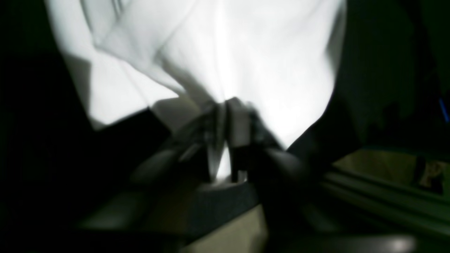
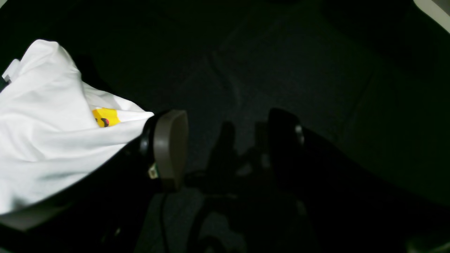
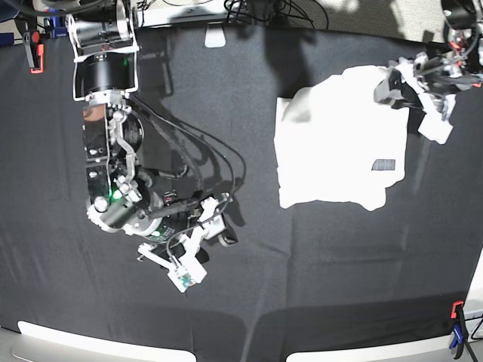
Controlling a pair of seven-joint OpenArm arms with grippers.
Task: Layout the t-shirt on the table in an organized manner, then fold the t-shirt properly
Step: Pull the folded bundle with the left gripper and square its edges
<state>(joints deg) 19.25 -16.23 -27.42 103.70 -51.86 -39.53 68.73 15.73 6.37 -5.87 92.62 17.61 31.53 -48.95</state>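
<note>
The white t-shirt lies on the right half of the black-clothed table, its far right corner lifted. My left gripper is at that corner, shut on a pinch of the cloth. The left wrist view, blurred, shows white fabric bunched between the closed fingers of that gripper. My right gripper hovers open over bare black cloth left of the shirt. In the right wrist view that gripper holds nothing, and the t-shirt with a bit of yellow print sits beyond its left finger.
A red clamp sits at the table's far left edge and a blue and orange clamp at the near right corner. Cables run along the far edge. The right arm's body stretches over the left half.
</note>
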